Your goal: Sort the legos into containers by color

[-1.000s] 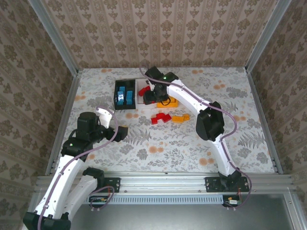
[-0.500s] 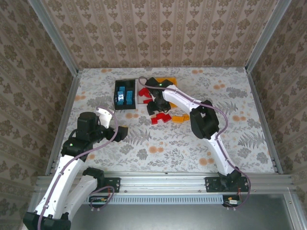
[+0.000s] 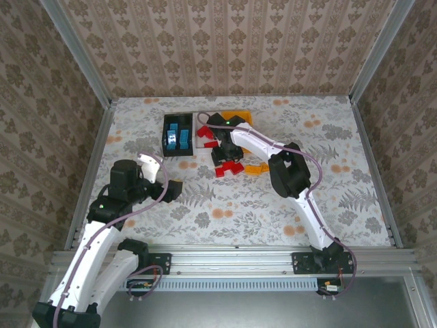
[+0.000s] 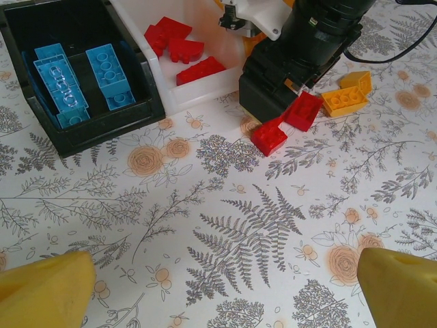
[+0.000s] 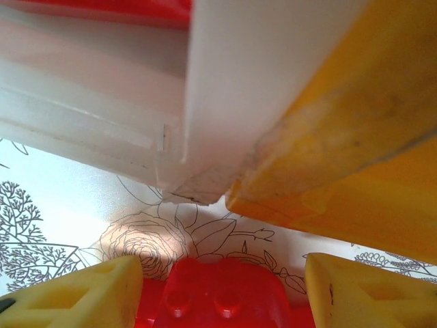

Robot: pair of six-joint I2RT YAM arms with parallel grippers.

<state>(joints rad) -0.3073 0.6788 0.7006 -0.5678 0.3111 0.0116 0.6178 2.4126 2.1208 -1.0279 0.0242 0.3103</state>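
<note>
Fingertips of your right end effector stand partly open astride a red brick on the bench. A sliver of gap shows on one side, so it looks unclamped. The brick's long axis can't be told from here. Straight ahead, just beyond it, sits the corner of the white bin where reds already lie, with the orange-yellow bin touching on the right. Your left end effector hangs wide open and empty, well apart, so the right arm is nearer.
</note>
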